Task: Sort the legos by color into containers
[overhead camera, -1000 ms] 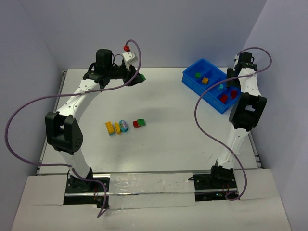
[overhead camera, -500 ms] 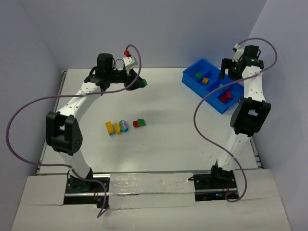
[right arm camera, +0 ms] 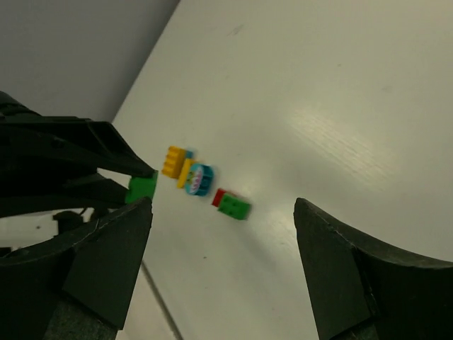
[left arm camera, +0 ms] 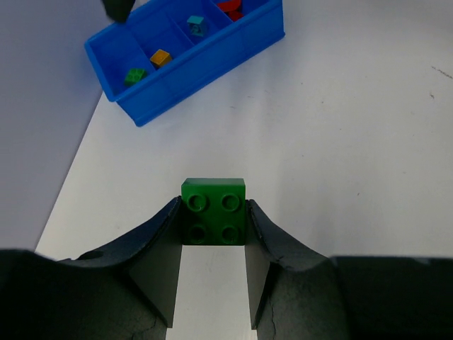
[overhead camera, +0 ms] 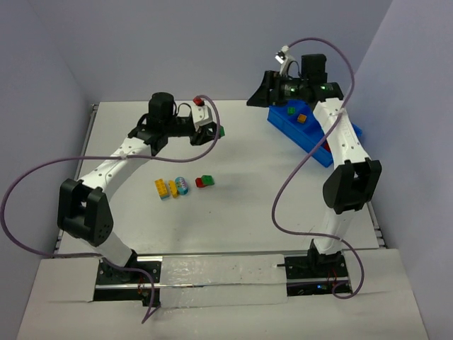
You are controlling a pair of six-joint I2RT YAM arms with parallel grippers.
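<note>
While green brick (left arm camera: 213, 211) is clamped by left gripper (left arm camera: 213, 219) over table (left arm camera: 354, 177), well apart from bin (left arm camera: 212, 65), end compartment (left arm camera: 119, 55) holding green piece (left arm camera: 134, 74) is to be targeted, release made low. Right gripper (right arm camera: 223, 212): wide open, empty, beside bin end.

White arm links (overhead camera: 113, 161), black joints (overhead camera: 83, 212), purple cables (overhead camera: 49, 164)
</note>
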